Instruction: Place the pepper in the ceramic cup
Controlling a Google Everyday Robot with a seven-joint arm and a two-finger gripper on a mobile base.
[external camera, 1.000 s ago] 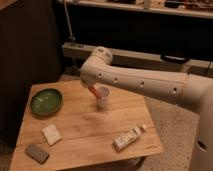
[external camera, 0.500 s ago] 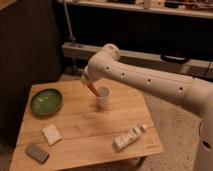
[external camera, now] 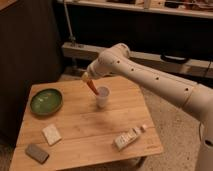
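Observation:
The white ceramic cup point(external camera: 102, 96) stands upright near the middle of the wooden table point(external camera: 85, 125), toward its far side. The red-orange pepper point(external camera: 92, 86) hangs tilted, its lower tip at the cup's left rim, its upper end held in my gripper point(external camera: 86, 77). The gripper sits just above and left of the cup, at the end of the white arm point(external camera: 150, 77) reaching in from the right. The gripper is shut on the pepper.
A wide green bowl point(external camera: 46, 101) sits at the table's left. A pale sponge point(external camera: 51, 134) and a dark grey block point(external camera: 37, 153) lie at the front left. A tube-like packet point(external camera: 130, 137) lies at the front right. A dark cabinet stands to the left.
The gripper with the pepper has barely moved; the pepper now hangs tilted with its tip at the cup's left rim.

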